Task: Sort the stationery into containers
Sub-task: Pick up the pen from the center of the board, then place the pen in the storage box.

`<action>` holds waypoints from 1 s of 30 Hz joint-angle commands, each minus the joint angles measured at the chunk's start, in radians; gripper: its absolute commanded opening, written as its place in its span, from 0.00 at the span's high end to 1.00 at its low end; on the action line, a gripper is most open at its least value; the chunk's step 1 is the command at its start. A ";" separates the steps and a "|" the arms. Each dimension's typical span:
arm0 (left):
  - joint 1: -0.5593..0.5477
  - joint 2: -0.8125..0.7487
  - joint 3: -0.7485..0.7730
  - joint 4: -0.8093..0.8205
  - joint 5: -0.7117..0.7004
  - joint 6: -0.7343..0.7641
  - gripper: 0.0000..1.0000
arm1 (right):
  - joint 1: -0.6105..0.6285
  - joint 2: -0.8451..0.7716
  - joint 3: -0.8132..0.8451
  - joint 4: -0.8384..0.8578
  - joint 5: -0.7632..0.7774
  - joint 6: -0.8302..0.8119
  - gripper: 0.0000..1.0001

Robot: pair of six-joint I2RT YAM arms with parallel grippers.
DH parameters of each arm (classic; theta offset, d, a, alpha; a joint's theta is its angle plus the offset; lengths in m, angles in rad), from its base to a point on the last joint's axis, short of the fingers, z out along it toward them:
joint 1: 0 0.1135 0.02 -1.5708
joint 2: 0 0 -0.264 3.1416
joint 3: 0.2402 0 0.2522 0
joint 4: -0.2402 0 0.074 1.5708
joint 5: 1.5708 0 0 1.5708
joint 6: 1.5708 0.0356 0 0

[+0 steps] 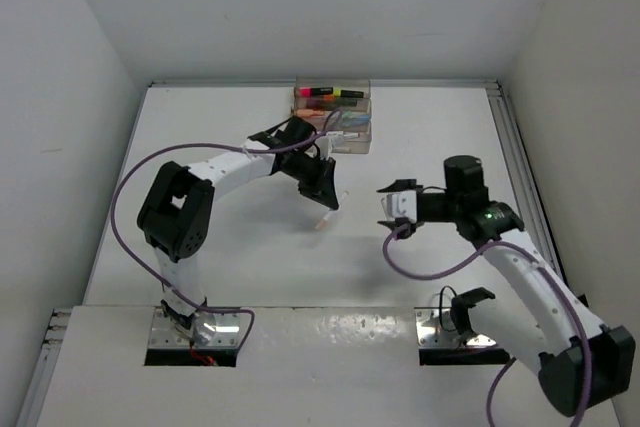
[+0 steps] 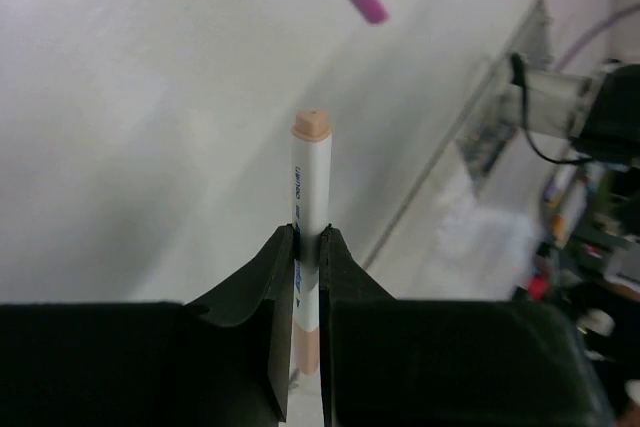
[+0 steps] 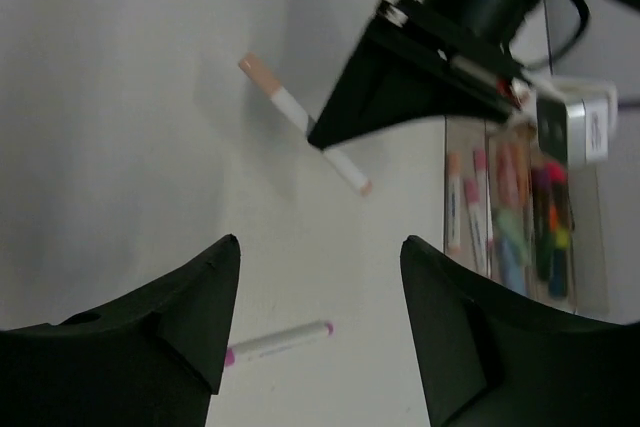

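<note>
This is a robotics lab test cell: a white table (image 1: 300, 267) boxed in by plain white walls (image 1: 60, 97), with a left arm (image 1: 230, 169) and a right arm (image 1: 530, 282) bolted to metal plates (image 1: 225, 325) at its near edge, trailing purple cables (image 1: 425, 276). An aluminium rail (image 1: 520, 162) runs along the table's right side. The left wrist view shows cluttered equipment (image 2: 590, 247) beyond the table.

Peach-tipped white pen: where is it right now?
Peach-tipped pen is pinched in the left pincer, mid-table, just on the near side of the containers; right wrist view shows a magenta-tipped pen loose on the table near it.
</note>
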 commanded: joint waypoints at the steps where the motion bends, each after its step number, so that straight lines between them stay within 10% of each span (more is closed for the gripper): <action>1: 0.019 -0.044 -0.045 0.077 0.292 -0.101 1.00 | 0.173 0.058 -0.006 0.094 0.051 -0.234 0.35; 15: 0.076 -0.066 -0.157 0.321 0.515 -0.348 1.00 | 0.508 0.358 0.077 0.220 0.247 -0.456 0.40; 24: 0.073 -0.089 -0.177 0.369 0.541 -0.382 1.00 | 0.541 0.457 0.099 0.328 0.312 -0.486 0.69; 26: 0.077 -0.100 -0.175 0.367 0.541 -0.363 0.92 | 0.535 0.473 0.114 0.348 0.329 -0.476 0.85; 30: 0.148 -0.132 -0.142 0.291 0.447 -0.258 0.30 | 0.511 0.479 0.128 0.401 0.341 -0.445 1.00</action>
